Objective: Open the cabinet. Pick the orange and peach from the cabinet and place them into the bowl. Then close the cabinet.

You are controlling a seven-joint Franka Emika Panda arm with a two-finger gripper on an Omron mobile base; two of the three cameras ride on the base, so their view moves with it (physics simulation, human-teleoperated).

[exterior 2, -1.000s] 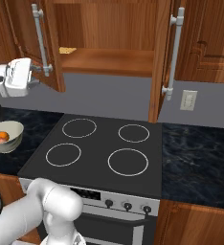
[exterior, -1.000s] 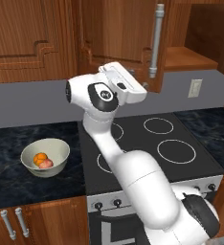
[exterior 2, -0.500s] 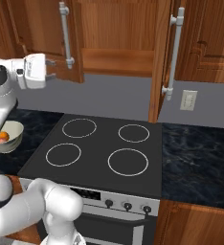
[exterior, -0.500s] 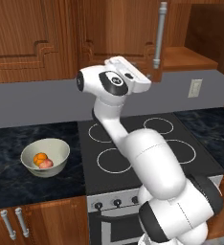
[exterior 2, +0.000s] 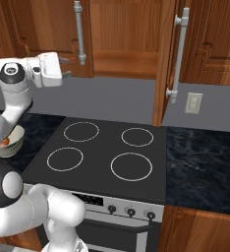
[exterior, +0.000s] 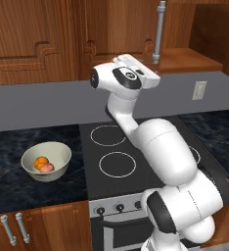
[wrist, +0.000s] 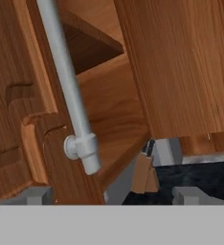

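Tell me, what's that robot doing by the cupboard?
It is closing up. The orange and the peach already sit in the bowl on the counter. The gripper, its fingers spread open, is up by the cabinet, close to the left door's silver handle. The right door is not shut yet.

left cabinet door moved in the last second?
Yes. In the right base view the left door has swung rightward toward shut, covering more of the cabinet opening; stove unmoved.

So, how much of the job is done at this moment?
Both fruits are done: the orange and the peach lie in the bowl. In hand: the open pincer sits near the left door's handle. Left: shutting the right cabinet door, which stands wide open.
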